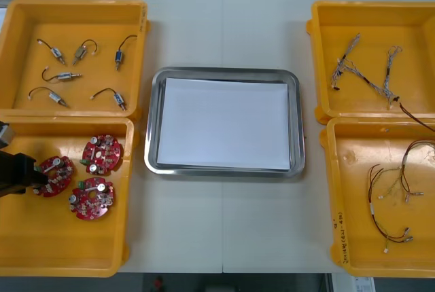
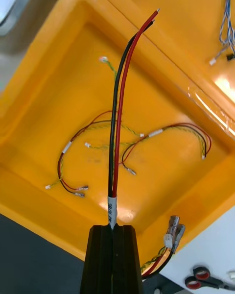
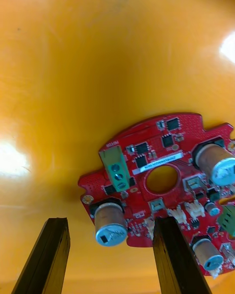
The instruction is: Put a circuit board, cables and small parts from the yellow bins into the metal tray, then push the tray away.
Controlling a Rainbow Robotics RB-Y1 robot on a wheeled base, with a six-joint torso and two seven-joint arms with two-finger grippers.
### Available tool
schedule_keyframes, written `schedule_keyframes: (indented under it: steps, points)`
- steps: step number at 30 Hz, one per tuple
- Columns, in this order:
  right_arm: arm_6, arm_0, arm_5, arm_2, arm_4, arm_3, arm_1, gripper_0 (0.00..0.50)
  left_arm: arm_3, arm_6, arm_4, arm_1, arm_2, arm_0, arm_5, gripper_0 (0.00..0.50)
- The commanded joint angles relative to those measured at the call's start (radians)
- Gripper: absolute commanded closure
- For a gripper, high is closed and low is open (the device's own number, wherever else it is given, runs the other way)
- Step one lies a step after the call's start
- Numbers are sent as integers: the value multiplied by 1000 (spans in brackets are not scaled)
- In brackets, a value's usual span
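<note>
Three round red circuit boards lie in the near left yellow bin (image 1: 41, 251). My left gripper (image 1: 34, 175) is down at the leftmost circuit board (image 1: 57, 174). In the left wrist view the gripper (image 3: 111, 255) is open, its fingers (image 3: 49, 255) astride the edge of the board (image 3: 161, 186). My right gripper (image 2: 112, 230) is shut on a black and red cable (image 2: 117, 127) and holds it above the near right bin (image 2: 58, 78). The cable's free end (image 1: 414, 115) reaches over the wall between the two right bins. The metal tray (image 1: 155, 122), white inside, sits at the centre with nothing in it.
The far left bin (image 1: 20, 20) holds several small metal parts (image 1: 64, 75). Twisted blue and white cables (image 1: 360, 71) lie in the far right bin. Red and yellow cables (image 1: 391, 193) lie in the near right bin. Scissors (image 2: 200, 277) lie beyond that bin.
</note>
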State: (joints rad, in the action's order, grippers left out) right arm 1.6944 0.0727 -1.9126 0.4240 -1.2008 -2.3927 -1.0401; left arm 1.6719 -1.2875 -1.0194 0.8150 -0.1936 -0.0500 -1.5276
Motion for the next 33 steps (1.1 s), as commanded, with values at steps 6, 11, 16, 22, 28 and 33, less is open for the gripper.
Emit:
schedule_keyframes:
  steps: [6,11,16,22,28,33]
  points:
    - [19,44,-7,-42,-13,-56,-14,500,-26,-99,27,24,11,-25,23,0]
    - [19,44,-7,-48,-20,-66,-14,500,-34,-102,32,24,23,-25,41,0]
    - [19,44,-7,-51,-29,-71,-15,500,-34,-102,30,24,26,-25,43,0]
    - [19,44,-7,-51,-29,-71,-12,500,-32,-108,25,24,26,-25,41,500]
    - [19,44,-7,-51,-17,-71,6,500,-32,-105,12,23,26,-25,41,499]
    - [19,44,-7,-51,-3,-71,12,500,-24,-105,2,24,11,-33,29,500]
